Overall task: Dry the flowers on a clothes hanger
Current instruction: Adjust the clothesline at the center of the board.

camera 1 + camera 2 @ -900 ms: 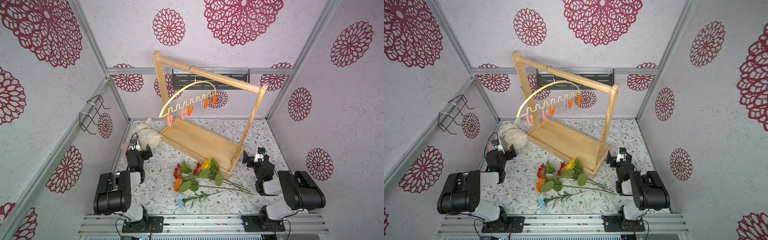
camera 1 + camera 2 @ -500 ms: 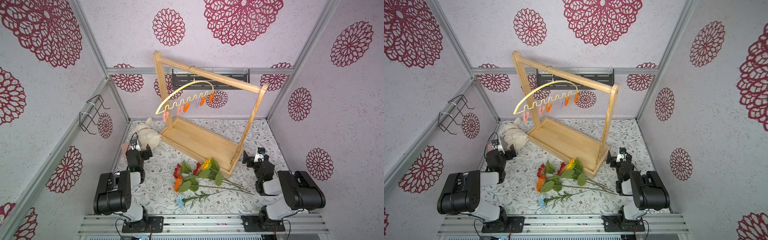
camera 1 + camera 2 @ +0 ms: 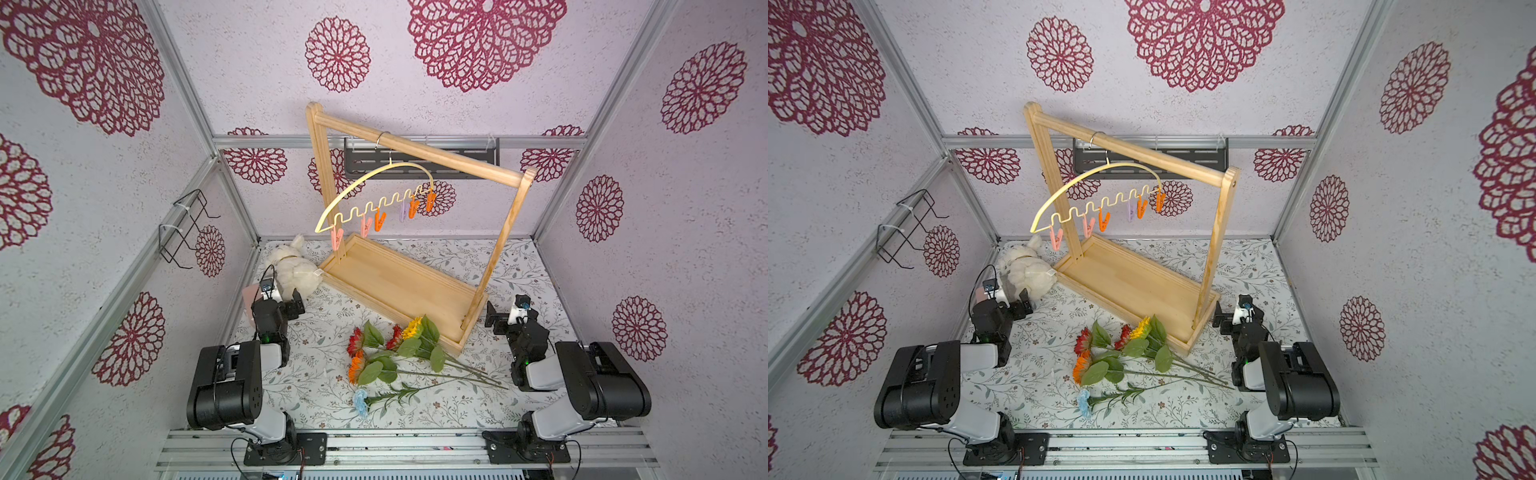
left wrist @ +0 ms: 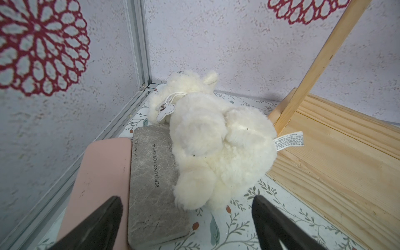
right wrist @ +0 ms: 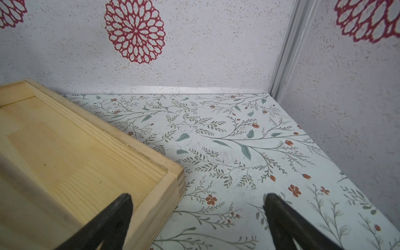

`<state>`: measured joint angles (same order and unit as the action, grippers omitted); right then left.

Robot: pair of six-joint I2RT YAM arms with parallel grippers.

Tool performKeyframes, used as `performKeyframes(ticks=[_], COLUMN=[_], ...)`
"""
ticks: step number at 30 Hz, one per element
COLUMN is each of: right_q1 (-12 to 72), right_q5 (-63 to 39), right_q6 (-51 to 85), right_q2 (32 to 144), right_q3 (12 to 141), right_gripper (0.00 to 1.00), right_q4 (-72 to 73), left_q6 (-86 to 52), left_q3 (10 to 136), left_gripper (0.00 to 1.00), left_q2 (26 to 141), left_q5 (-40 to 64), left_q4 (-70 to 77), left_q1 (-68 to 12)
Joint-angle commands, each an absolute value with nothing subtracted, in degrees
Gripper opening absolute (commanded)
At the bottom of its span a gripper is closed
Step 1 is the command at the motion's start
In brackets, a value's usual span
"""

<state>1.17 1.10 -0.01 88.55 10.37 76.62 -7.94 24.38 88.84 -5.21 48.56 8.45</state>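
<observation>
The flowers [image 3: 395, 353] [image 3: 1121, 357] lie in a loose bunch on the patterned table between the two arms, heads to the left and stems to the right. The pale yellow clothes hanger [image 3: 392, 199] [image 3: 1113, 201] hangs by its hook from the wooden rack's top bar, with pink, orange and lilac pins empty. My left gripper [image 3: 291, 307] [image 3: 1021, 305] [image 4: 187, 201] is open just in front of a white plush toy. My right gripper [image 3: 496, 322] [image 3: 1223, 322] [image 5: 198, 198] is open beside the rack's near right corner. Neither holds anything.
The wooden rack [image 3: 399, 286] [image 5: 65, 151] stands slantwise across the middle. A white plush toy [image 3: 293, 270] [image 4: 216, 140] lies partly on a grey case [image 4: 151, 184] next to a pink case [image 4: 101, 173] at the back left. A wire basket [image 3: 183, 228] hangs on the left wall.
The hanger swings on the rack's bar: it rose to the left half a second ago and has dropped back. Both arms and the flowers stay put.
</observation>
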Motion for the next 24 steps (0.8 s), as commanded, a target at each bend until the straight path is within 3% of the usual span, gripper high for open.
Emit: performKeyframes(ticks=[1, 7, 15, 20, 22, 24], right_q1=[1.2, 1.2, 1.2, 1.2, 1.2, 1.0], right_q5=[1.9, 3.8, -2.8, -2.0, 6.4, 5.3], right_q6=[0.4, 1.2, -0.7, 4.2, 18.2, 21.7], right_q2=[87.4, 81.7, 64.0, 54.7, 48.3, 44.0], right_q3=[9.0, 3.1, 19.7, 23.0, 23.4, 23.8], right_gripper=[0.99, 0.99, 0.99, 0.99, 0.99, 0.99], right_q4=[81.8, 87.9, 38.4, 30.1, 24.3, 21.0], left_q6=[-7.5, -7.2, -3.1, -4.1, -8.1, -13.0], left_q3=[24.3, 23.1, 27.0, 32.2, 33.6, 35.9], left_gripper=[0.97, 0.97, 0.97, 0.97, 0.97, 0.97], left_q2=[88.5, 83.8, 65.0, 56.1, 53.2, 52.0], left_q5=[-4.7, -3.3, 5.1, 6.0, 5.7, 5.9], left_q4=[49.5, 48.0, 28.5, 19.2, 17.6, 15.0], left_q1=[8.5, 8.4, 7.8, 7.0, 7.0, 6.9])
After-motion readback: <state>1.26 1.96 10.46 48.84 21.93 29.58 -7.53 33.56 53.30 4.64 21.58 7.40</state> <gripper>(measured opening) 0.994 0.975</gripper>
